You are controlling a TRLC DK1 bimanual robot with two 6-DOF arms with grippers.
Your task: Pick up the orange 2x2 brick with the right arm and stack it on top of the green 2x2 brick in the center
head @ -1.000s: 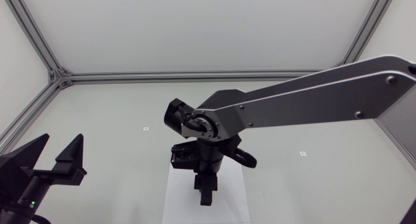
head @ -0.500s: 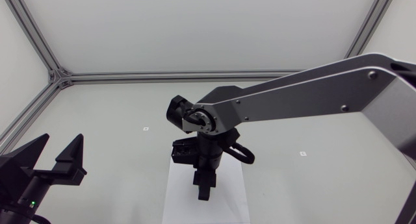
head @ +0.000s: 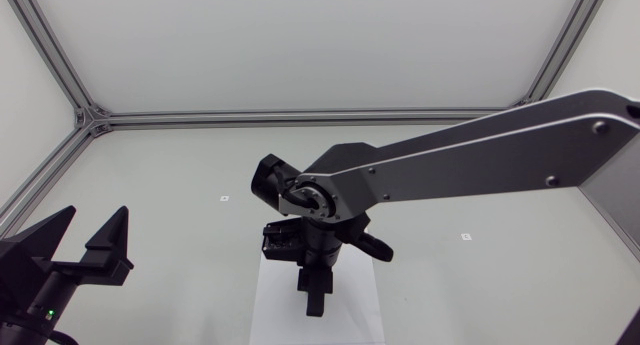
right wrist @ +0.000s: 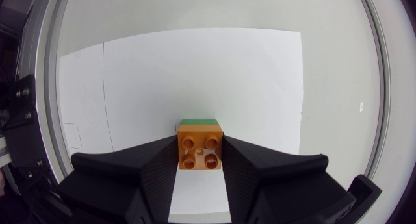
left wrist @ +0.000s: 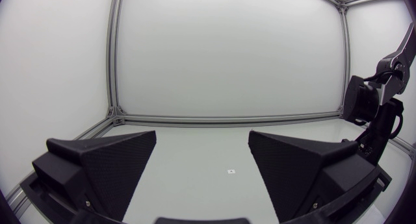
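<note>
Clamping the orange brick [right wrist: 201, 152] directly over the green brick [right wrist: 199, 122], the right gripper [right wrist: 201, 143] apparently aligns studs; the left gripper [left wrist: 203, 138] gapes, idle.

Upper brick [right wrist: 201, 152] in right tool [right wrist: 200, 147], atop lower brick [right wrist: 199, 122], on sheet [right wrist: 195, 68].

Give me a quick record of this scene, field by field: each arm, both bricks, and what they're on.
right arm: over white sheet, jaws shut on orange brick
left arm: at table edge, jaws open, empty
green brick: only an edge shows, just beyond orange brick
stacked: cannot tell
</note>
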